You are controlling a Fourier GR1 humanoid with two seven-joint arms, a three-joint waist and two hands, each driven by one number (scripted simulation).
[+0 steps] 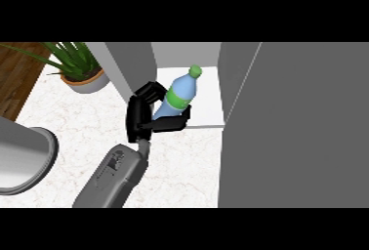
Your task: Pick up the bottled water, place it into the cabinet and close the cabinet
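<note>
The open cabinet (pixel 209 73) is the landmark for this record. Its grey door (pixel 296 127) is the largest item in the head view, swung out and covering the whole area to the right of the cabinet opening. A narrower grey cabinet panel (pixel 133 61) stands at the left side of the opening. The cabinet's pale floor shows between the two.

The white marbled counter (pixel 180 171) extends below and to the left of the cabinet. A strip of brown wooden floor (pixel 18 73) lies beyond the counter's far left edge.

A grey round vessel (pixel 22 156), only partly in view, sits on the counter well to the lower left of the cabinet.

One grey forearm (pixel 115 176) rises from the lower edge toward the cabinet opening. Which arm it is cannot be confirmed by position alone; it enters left of centre and is recorded as the left.

A potted plant (pixel 75 68) with green spiky leaves in a pale pot stands on the counter just left of the cabinet panel.

The left hand (pixel 148 117) is at the front of the cabinet opening, fingers and thumb curled around the lower body of the bottled water (pixel 180 93).

The bottle is blue with a green label band and green cap, tilted with the cap toward the upper right, over the cabinet floor inside the opening. Whether its base touches the floor cannot be determined.
</note>
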